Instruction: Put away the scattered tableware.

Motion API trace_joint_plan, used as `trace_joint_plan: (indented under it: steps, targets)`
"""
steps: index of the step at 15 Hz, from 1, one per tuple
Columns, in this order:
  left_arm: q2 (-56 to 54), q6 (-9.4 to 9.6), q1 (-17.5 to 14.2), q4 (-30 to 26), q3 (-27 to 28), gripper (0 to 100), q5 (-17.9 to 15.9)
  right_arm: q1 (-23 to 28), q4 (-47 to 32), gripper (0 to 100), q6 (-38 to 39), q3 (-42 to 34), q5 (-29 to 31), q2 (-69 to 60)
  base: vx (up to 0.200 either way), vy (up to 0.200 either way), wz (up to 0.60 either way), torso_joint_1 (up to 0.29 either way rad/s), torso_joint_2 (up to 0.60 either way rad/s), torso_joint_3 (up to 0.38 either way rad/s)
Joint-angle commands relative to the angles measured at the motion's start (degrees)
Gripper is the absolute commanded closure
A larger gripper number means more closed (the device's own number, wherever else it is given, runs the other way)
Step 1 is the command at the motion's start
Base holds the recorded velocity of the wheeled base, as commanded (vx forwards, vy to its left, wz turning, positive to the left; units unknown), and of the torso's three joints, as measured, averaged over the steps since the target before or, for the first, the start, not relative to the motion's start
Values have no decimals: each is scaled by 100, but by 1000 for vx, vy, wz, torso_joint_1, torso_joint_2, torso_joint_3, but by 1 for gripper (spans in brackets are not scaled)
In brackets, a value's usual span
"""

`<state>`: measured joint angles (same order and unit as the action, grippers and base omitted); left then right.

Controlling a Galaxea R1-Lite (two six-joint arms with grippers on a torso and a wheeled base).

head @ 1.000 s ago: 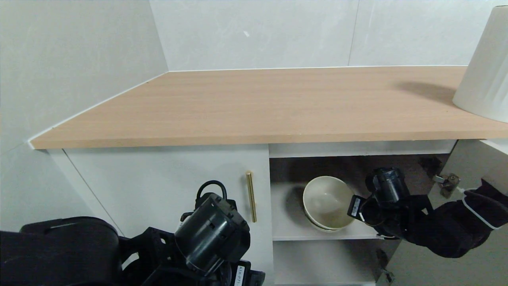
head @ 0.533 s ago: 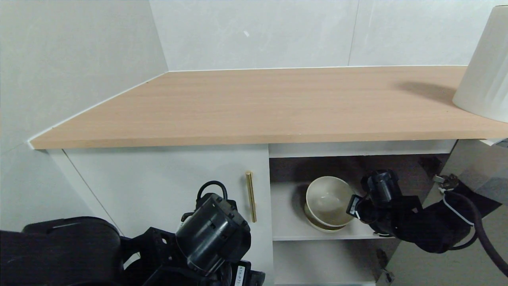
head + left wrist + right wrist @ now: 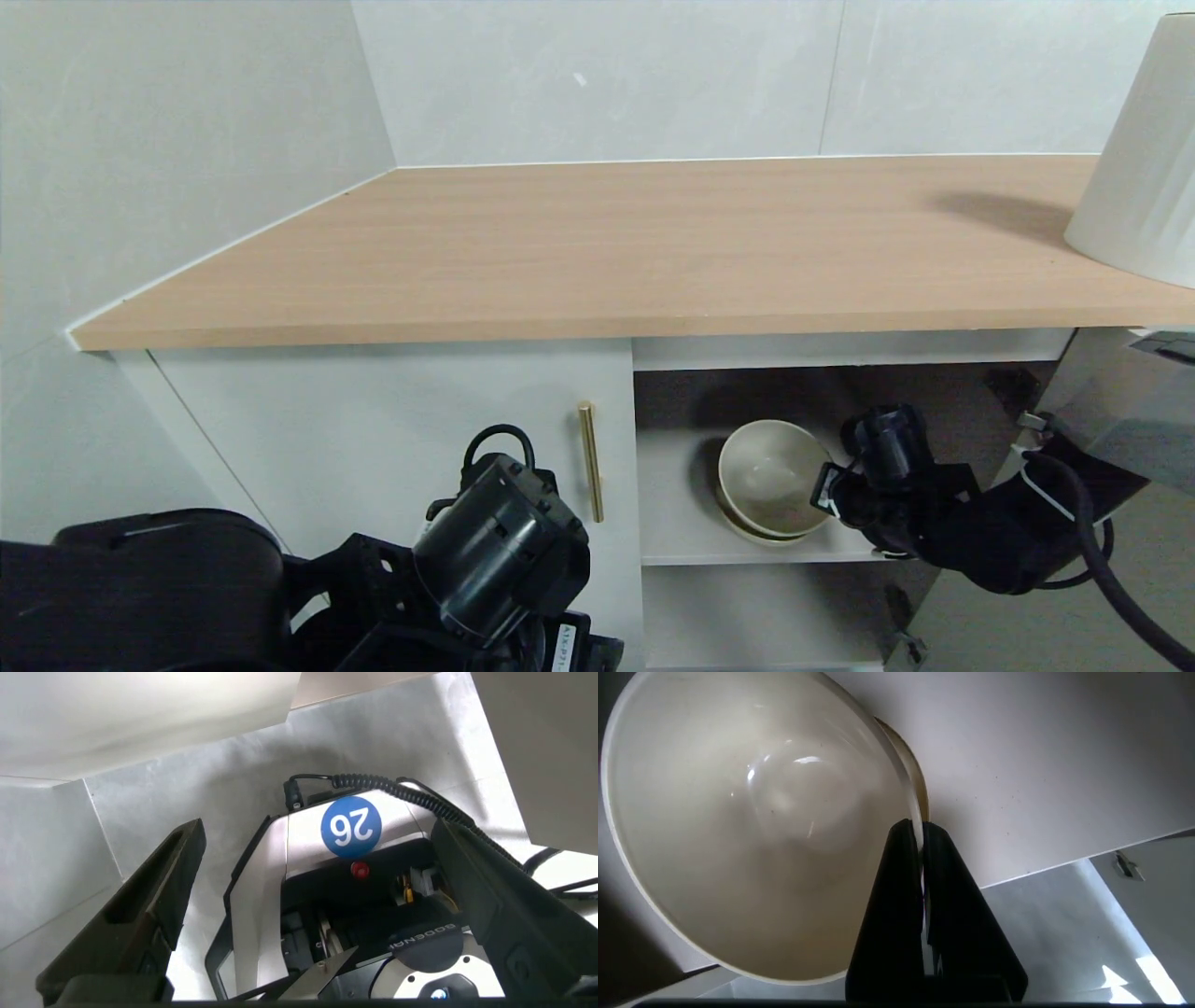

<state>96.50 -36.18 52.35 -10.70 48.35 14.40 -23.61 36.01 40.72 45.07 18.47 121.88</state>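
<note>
A cream bowl (image 3: 767, 471) (image 3: 757, 812) is tilted over a second bowl (image 3: 747, 534) (image 3: 912, 770) that rests on the upper shelf (image 3: 677, 523) inside the open cabinet. My right gripper (image 3: 823, 487) (image 3: 922, 905) is shut on the cream bowl's right rim, the rim pinched between its fingers. Whether the two bowls touch is hard to tell. My left gripper (image 3: 320, 833) stays low in front of the closed door, open, with nothing between its fingers.
The left cabinet door is closed, with a gold handle (image 3: 589, 462). The right door (image 3: 1116, 420) stands swung open beside my right arm. A white lampshade (image 3: 1139, 159) stands on the wooden countertop (image 3: 607, 243). A lower shelf (image 3: 756, 616) lies beneath.
My right gripper has carried the cream bowl a little left and deeper into the cabinet, lowering it toward the bowl on the shelf. The left arm has not moved.
</note>
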Motion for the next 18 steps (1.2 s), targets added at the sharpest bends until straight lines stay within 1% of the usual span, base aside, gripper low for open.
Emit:
trace_joint_plan:
  steps: [1,2,3,6,10,11,13,14,15,16,17,18]
  targets:
    - [0,-3,4,-2,-1,0,2,-3,2,100,-2,11,-1,64,0,0,0,0,0,0]
    - [0,-3,4,-2,-1,0,2,-3,2,100,-2,11,-1,73,0,0,0,0,0,0]
    - [0,-3,4,-2,-1,0,2,-3,2,0,-2,2,-1,64,0,0,0,0,0,0]
    - [0,-3,4,-11,-1,0,2,-12,2,0,-2,-7,-10,37,0,0,0,0,0,0]
    - [-184,23,-146,-11,-1,0,2,-108,-33,0,-64,-227,-28,-367,0,0,0,0,0,0]
    - [-386,182,-304,-20,-10,0,19,-275,-94,0,-336,-517,-195,-868,0,0,0,0,0,0]
    - [-879,445,-603,-107,-36,0,169,-486,-156,0,-793,-974,-652,-1606,0,0,0,0,0,0]
    - [-1186,507,-708,-292,-54,0,169,-592,-490,0,-943,-1105,-810,-2037,0,0,0,0,0,0]
    - [-1511,507,-752,-529,-54,0,160,-715,-1131,0,-995,-1088,-906,-2503,0,0,0,0,0,0]
    - [-1511,507,-752,-529,-54,0,160,-715,-1131,0,-995,-1088,-906,-2503,0,0,0,0,0,0]
    - [-1933,516,-840,-837,-62,0,160,-899,-2599,0,-1004,-789,-1117,-3390,0,0,0,0,0,0]
    - [-1995,551,-990,-872,-54,0,169,-952,-3232,0,-1022,-605,-1249,-3724,0,0,0,0,0,0]
